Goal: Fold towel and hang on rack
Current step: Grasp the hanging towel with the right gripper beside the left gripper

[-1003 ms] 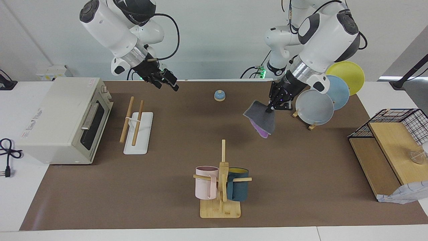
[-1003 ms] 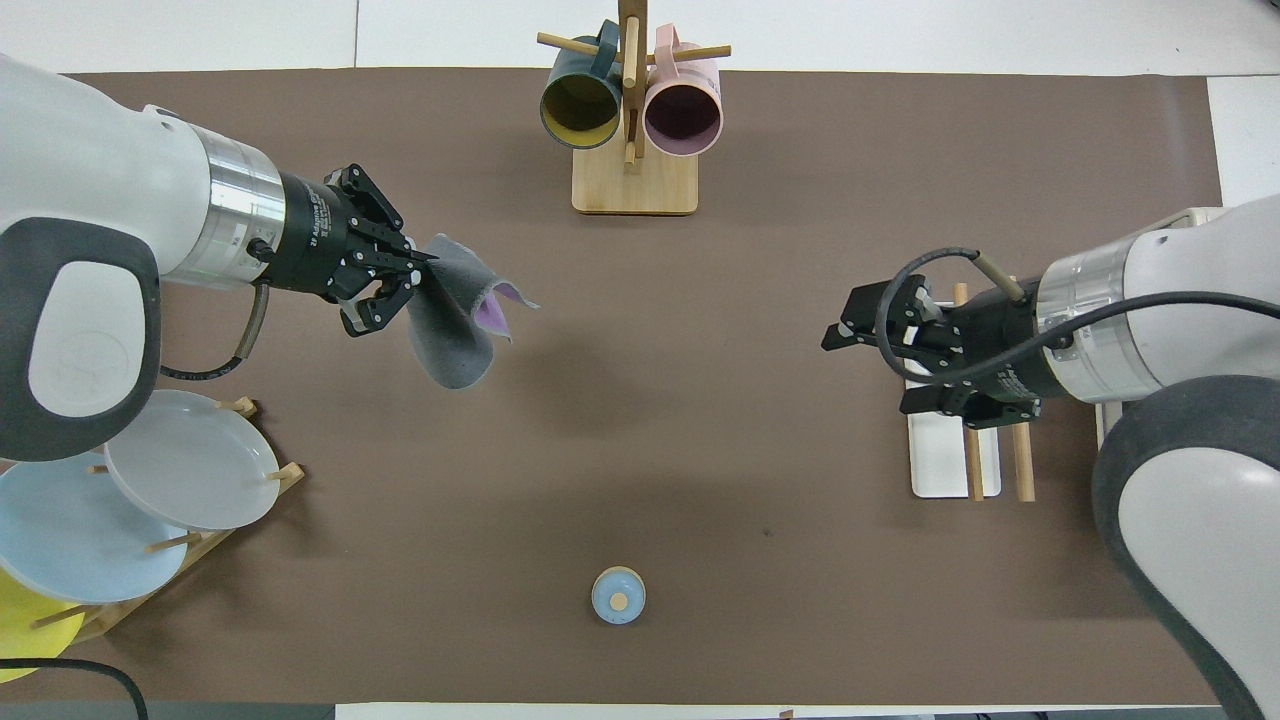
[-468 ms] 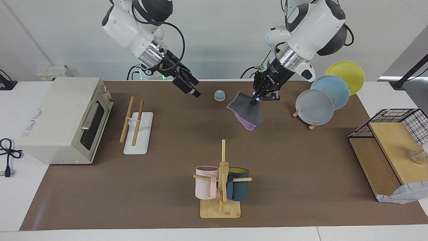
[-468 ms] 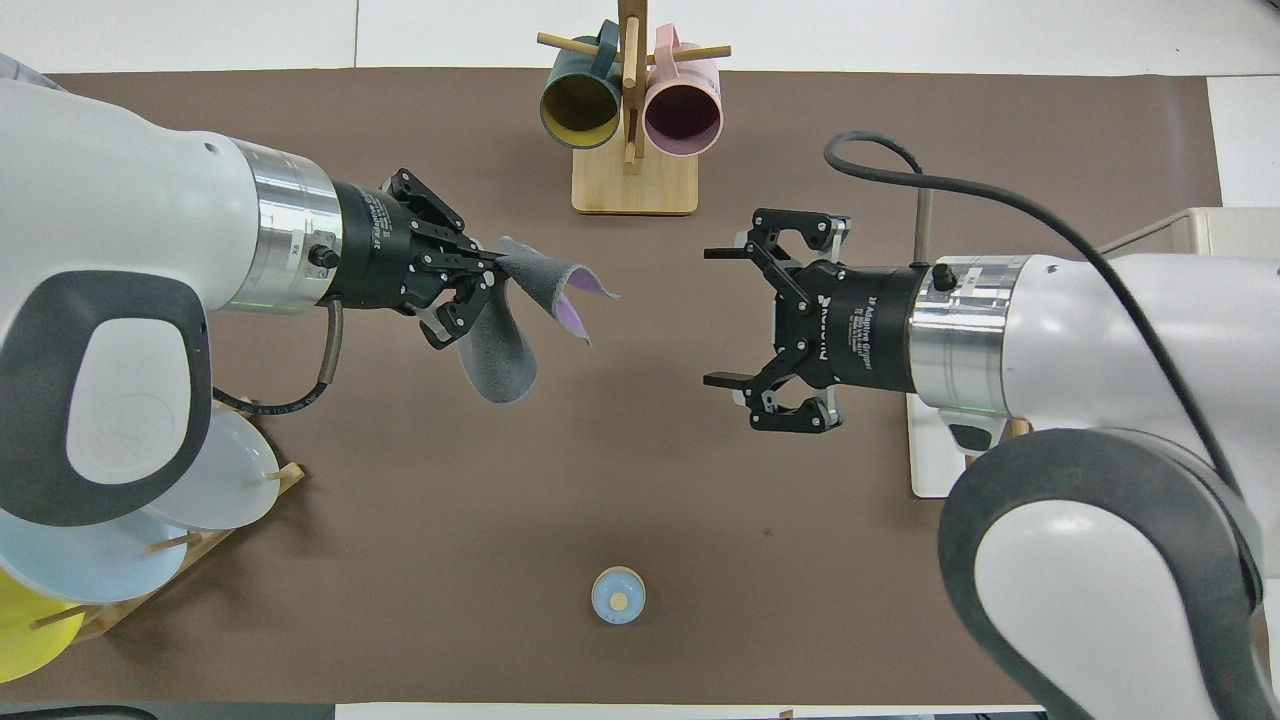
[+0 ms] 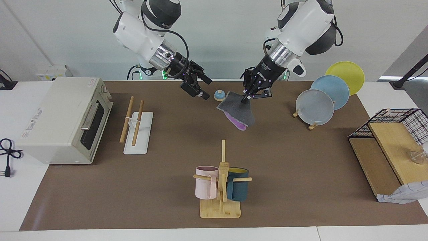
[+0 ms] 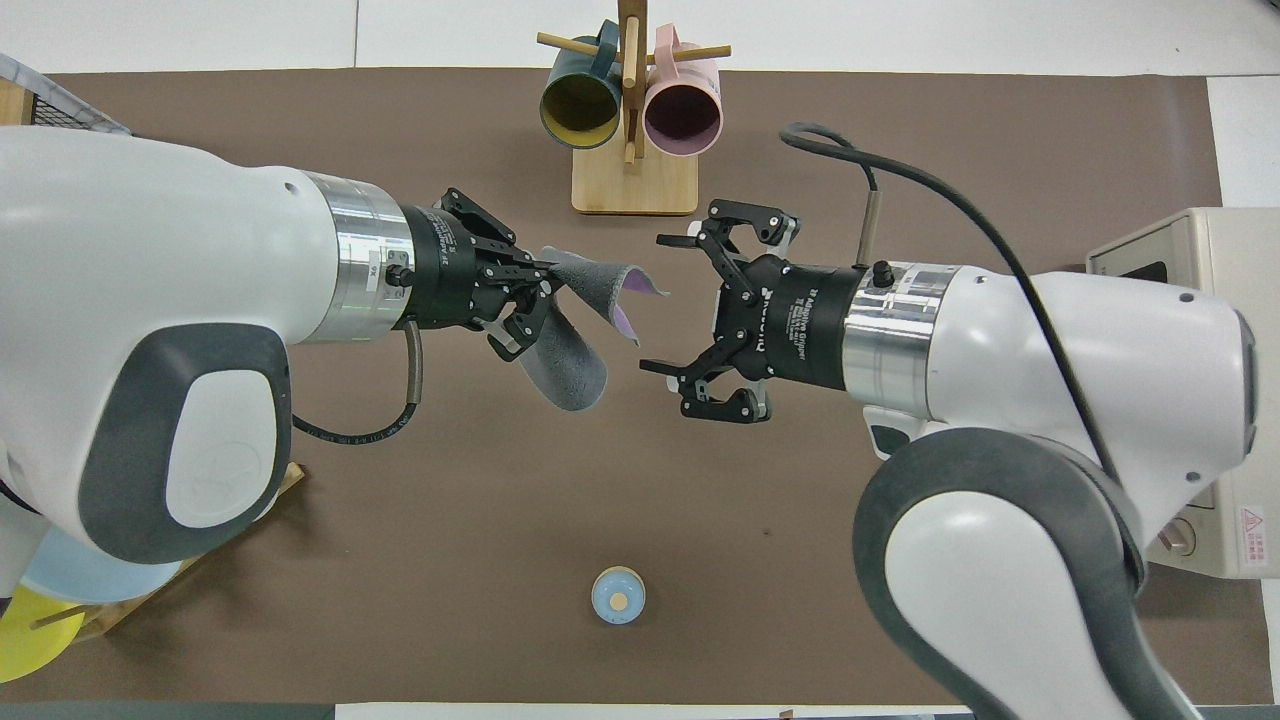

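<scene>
Both grippers meet in mid-air over the middle of the desk, towel pinched by the left one.

Starting near the robots' edge, a little blue bell [image 5: 219,95] sits on the brown mat [image 5: 301,187]. Above mid-desk, the left gripper [image 5: 248,94] has its fingers clamped on a corner of the towel [image 5: 236,111], which dangles grey side out with purple peeking underneath. The right gripper [image 6: 672,308] hangs just beside it, fingers spread wide and holding nothing. The rack [image 5: 135,125] stands by the toaster oven [image 5: 63,118] toward the right arm's end. The mug tree [image 5: 221,182] is by the edge farthest from the robots.
</scene>
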Controlling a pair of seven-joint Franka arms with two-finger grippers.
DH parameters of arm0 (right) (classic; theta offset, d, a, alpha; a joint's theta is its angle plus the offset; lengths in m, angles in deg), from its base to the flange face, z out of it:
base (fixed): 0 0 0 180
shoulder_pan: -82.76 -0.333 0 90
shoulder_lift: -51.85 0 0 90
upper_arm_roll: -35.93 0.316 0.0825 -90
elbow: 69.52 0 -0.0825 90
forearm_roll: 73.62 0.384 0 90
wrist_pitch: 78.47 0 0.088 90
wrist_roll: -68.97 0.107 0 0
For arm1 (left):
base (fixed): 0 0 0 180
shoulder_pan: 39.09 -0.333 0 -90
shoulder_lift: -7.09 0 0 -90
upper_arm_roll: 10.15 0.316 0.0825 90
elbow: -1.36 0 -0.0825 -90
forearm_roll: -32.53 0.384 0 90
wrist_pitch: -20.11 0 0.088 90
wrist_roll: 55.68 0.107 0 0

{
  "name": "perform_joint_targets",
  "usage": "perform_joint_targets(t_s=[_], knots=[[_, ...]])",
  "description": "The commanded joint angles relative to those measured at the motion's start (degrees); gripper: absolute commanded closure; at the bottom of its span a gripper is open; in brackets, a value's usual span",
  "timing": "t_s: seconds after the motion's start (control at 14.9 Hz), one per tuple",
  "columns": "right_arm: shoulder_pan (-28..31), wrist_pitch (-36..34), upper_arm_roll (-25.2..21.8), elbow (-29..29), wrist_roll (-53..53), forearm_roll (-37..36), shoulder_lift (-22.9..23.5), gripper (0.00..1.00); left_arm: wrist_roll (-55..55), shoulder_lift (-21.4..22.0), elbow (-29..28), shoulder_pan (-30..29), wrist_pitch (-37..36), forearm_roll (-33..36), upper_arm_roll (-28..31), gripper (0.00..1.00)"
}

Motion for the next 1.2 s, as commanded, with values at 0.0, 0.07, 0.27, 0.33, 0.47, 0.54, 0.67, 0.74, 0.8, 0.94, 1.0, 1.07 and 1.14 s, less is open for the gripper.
perform_joint_targets(t_s=[0.0,0.07,0.27,0.33,0.47,0.54,0.67,0.74,0.8,0.94,1.0,1.07,1.14], knots=[[-1.11,2.8,-0.07,0.13,-1.71,1.13,1.15,0.0,-2.34,2.18,-2.28,0.01,1.3,-1.2,0.5,1.0],[-1.28,2.8,-0.07,0.21,-4.42,1.04,1.24,0.0,-2.43,2.18,-2.19,0.01,1.3,-1.2,0.5,1.0],[-1.81,2.8,-0.07,0.48,-12.34,1.04,1.51,0.0,-2.44,2.18,-2.19,-0.07,1.3,-1.2,0.5,1.0],[-1.46,2.89,-0.07,0.3,-13.32,1.04,1.6,0.0,-2.52,2.18,-2.19,0.01,1.3,-1.2,0.5,1.0],[-1.11,2.89,-0.07,0.13,-12.98,1.13,1.68,0.0,-2.96,2.18,-2.28,-0.07,1.3,-1.2,0.5,1.0],[-1.54,2.97,-0.07,0.3,-12.8,1.13,1.68,0.0,-2.96,2.18,-2.28,0.01,1.22,-1.2,0.5,1.0],[-3.12,4.2,-0.07,0.48,-12.63,1.04,2.29,0.0,-3.14,2.18,-2.28,0.01,1.13,-1.2,0.5,1.0],[-4.61,5.07,-0.07,0.48,-12.63,1.12,2.73,0.0,-3.66,2.18,-2.28,-0.07,1.21,-1.11,0.5,1.0],[-5.06,6.3,-0.07,0.39,-12.63,1.04,3.35,0.0,-3.67,2.18,-2.28,0.01,1.3,-1.11,0.5,1.0],[-5.06,7.02,-0.07,0.13,-12.89,1.04,3.97,0.0,-3.75,2.18,-2.28,0.01,1.22,-1.11,0.5,1.0],[-4.97,7.02,-0.07,0.13,-13.15,1.04,4.14,0.0,-3.75,2.18,-2.28,0.01,1.22,-1.11,0.5,1.0],[-4.8,7.02,-0.07,0.04,-13.33,1.04,4.15,0.0,-3.84,2.18,-2.28,-0.07,1.22,-1.11,0.5,1.0],[-4.62,7.02,-0.07,-0.05,-13.33,1.04,4.15,0.19,-3.84,2.18,-2.28,-0.07,1.13,-1.11,0.5,1.0]])
